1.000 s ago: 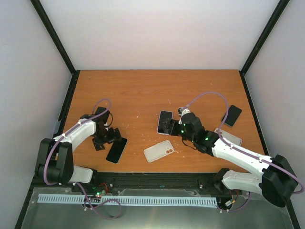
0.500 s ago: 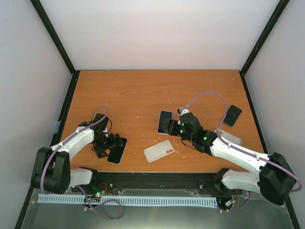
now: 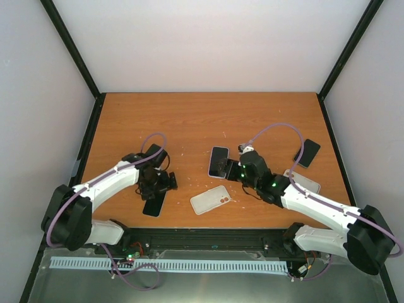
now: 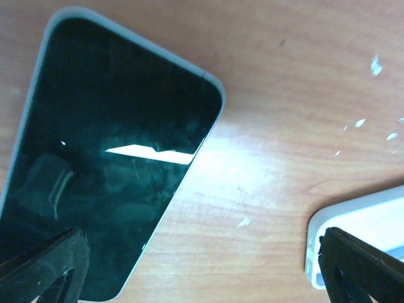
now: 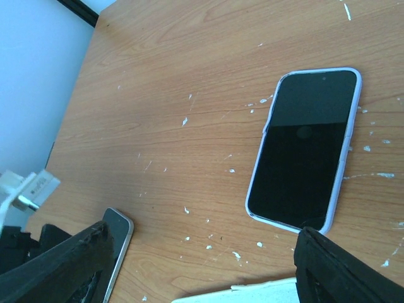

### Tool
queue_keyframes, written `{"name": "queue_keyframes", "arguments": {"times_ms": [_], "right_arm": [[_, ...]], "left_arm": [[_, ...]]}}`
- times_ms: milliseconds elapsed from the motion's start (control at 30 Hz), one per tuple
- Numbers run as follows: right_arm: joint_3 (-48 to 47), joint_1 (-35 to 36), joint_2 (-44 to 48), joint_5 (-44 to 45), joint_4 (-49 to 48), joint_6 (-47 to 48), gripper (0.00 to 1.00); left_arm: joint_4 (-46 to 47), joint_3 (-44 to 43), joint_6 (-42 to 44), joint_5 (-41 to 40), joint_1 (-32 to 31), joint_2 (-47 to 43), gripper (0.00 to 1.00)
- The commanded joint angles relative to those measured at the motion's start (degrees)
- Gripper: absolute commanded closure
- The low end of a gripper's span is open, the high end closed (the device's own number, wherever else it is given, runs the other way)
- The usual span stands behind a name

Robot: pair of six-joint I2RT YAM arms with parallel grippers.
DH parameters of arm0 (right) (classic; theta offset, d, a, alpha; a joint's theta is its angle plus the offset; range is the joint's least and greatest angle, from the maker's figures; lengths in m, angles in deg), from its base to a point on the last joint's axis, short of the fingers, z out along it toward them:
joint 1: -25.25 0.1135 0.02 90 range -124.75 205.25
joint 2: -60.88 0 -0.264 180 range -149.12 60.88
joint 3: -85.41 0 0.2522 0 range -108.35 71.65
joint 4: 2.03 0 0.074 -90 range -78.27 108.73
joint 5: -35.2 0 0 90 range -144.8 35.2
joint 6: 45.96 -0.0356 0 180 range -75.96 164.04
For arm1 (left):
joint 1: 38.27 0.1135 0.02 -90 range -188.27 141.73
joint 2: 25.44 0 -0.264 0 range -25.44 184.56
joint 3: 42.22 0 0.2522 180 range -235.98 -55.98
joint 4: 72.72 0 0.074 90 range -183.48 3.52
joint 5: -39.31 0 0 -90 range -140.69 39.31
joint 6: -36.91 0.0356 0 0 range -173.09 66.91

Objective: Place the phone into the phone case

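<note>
A bare black phone [image 3: 153, 203] lies face up near the table's front left; it fills the upper left of the left wrist view [image 4: 107, 164]. The empty white phone case [image 3: 211, 199] lies to its right, its corner visible in the left wrist view [image 4: 363, 218] and its edge in the right wrist view [image 5: 252, 293]. My left gripper [image 3: 161, 185] hovers open over the phone's far end and the bare wood [image 4: 202, 278], holding nothing. My right gripper [image 3: 231, 170] stands open and empty [image 5: 196, 271] just behind the case.
A phone in a lilac case [image 3: 218, 161] lies beside the right gripper, also in the right wrist view [image 5: 306, 148]. A dark phone [image 3: 307, 153] and a clear case [image 3: 304, 182] lie at the right. White flecks dot the wooden table [image 3: 189, 120].
The left arm has shifted a little to the right, by the phone's far end. The right arm has hardly moved. Both grippers stay open.
</note>
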Motion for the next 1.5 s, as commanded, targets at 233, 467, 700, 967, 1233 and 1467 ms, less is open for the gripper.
{"name": "queue_keyframes", "arguments": {"times_ms": [233,467,700,967,1233,1467], "right_arm": [[2.22,0.02,3.73,2.25,1.3,-0.39,0.23],[3.15,0.02,6.08,3.19,2.42,-0.26,0.23],[4.22,-0.06,8.93,5.03,2.66,-0.28,0.22],[4.68,-0.26,9.32,6.21,3.44,0.15,0.21],[4.64,-0.28,7.28,5.62,2.1,-0.34,0.2],[5.68,-0.33,7.04,4.55,1.83,-1.17,0.2]], "left_arm": [[-6.27,-5.86,2.41,-15.14,0.19,4.53,0.0],[-0.85,-3.65,4.03,-14.44,5.75,3.74,0.01],[6.25,0.86,2.3,-9.05,6.12,7.77,0.0],[10.21,4.61,0.75,-1.81,5.73,4.71,0.01],[7.99,2.52,-4.29,-0.55,-2.12,4.2,0.01],[2.13,-2.45,-3.57,-9.18,-8.03,9.5,0.0]]}}
